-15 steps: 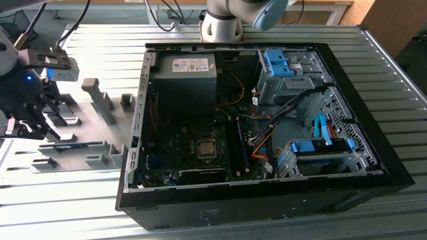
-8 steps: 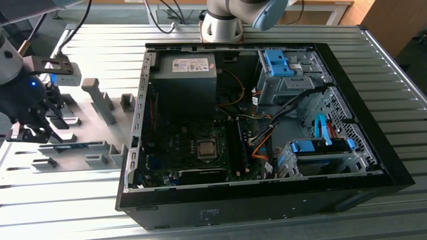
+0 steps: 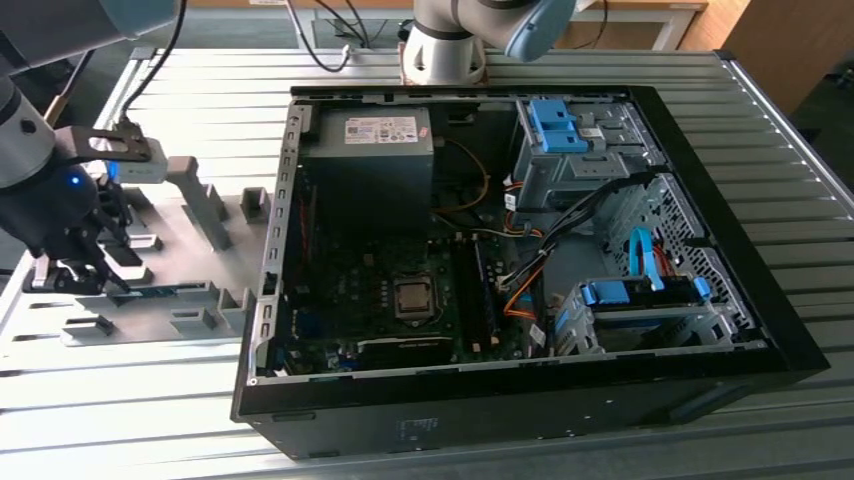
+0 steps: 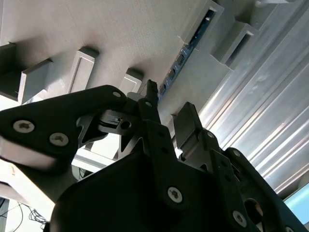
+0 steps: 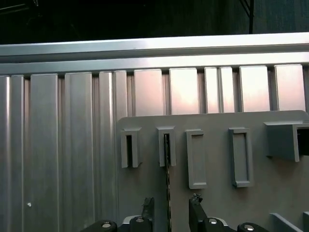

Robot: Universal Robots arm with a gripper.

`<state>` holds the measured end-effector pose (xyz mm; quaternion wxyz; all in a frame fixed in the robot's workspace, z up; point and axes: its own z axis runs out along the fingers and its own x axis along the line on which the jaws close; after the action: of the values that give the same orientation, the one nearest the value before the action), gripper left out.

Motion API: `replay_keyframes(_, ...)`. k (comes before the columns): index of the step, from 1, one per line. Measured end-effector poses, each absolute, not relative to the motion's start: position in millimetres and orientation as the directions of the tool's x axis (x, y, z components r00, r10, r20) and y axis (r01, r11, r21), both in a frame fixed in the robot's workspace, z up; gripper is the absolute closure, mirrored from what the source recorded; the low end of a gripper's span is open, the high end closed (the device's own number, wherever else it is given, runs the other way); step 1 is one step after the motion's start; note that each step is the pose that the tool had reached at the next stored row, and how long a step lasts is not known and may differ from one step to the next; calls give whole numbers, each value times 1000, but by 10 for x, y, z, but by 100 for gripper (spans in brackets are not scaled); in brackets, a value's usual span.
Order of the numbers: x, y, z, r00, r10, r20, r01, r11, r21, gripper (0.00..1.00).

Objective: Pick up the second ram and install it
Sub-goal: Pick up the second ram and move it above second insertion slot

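- First wrist view: the fingers (image 5: 195, 209) of the gripper (image 5: 170, 207) stand apart, one on each side of the second ram (image 5: 167, 179), with a gap visible between each finger and the board. The ram appears edge-on as a thin dark line. Its far end sits in a slotted holder block (image 5: 166, 146) on the pale grey holder plate (image 5: 217, 203). Beyond the plate lies the ribbed metal table (image 5: 48, 145).
- Second wrist view: the two black fingers (image 4: 186, 118) are parted — neither is clamped on anything. The ram (image 4: 193, 41), blue with small dark chips, stands on its long edge in the blocks of the holder plate (image 4: 145, 34). It runs toward the gripper (image 4: 168, 108) until one fingertip hides its near end. The table (image 4: 270, 96) shows beside the plate.
- Exterior view: the gripper (image 3: 91, 278) is low over the holder plate (image 3: 167, 225) at the exterior view's left; the finger gap cannot be judged from here. The ram (image 3: 171, 292) lies along the plate's edge nearer the camera, just beside the fingertips. It is outside the open computer case (image 3: 534, 405) — the case occupies the middle of the table (image 3: 134, 400).
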<state>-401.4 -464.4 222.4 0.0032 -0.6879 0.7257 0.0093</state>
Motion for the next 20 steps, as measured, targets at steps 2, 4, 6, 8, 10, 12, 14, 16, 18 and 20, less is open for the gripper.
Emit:
replay_keyframes(2, -4023, -4644, 2187, -51, -999, -17, -999, 51, 9, 58)
replay_keyframes(4, -4030, -4645, 2161, -50, -999, -17, -999, 50, 9, 58)
replay_keyframes(6, -4030, -4645, 2159, -50, -999, -17, -999, 50, 9, 58)
replay_keyframes(8, -4030, -4645, 2157, -50, -999, -17, -999, 50, 9, 58)
replay_keyframes(10, -4030, -4644, 2134, -48, -999, -18, -999, 48, 8, 58)
replay_keyframes(12, -4031, -4646, 2103, -42, -999, -17, -999, 42, 8, 58)
replay_keyframes(14, -4032, -4648, 2070, -37, -999, -17, -999, 37, 8, 58)
replay_keyframes(16, -4031, -4649, 2043, -32, -999, -17, -999, 32, 7, 58)
replay_keyframes(18, -4031, -4650, 2021, -27, -999, -18, -1000, 27, 5, 58)
replay_keyframes(20, -4031, -4649, 2003, -23, -1000, -17, -1000, 23, 4, 60)
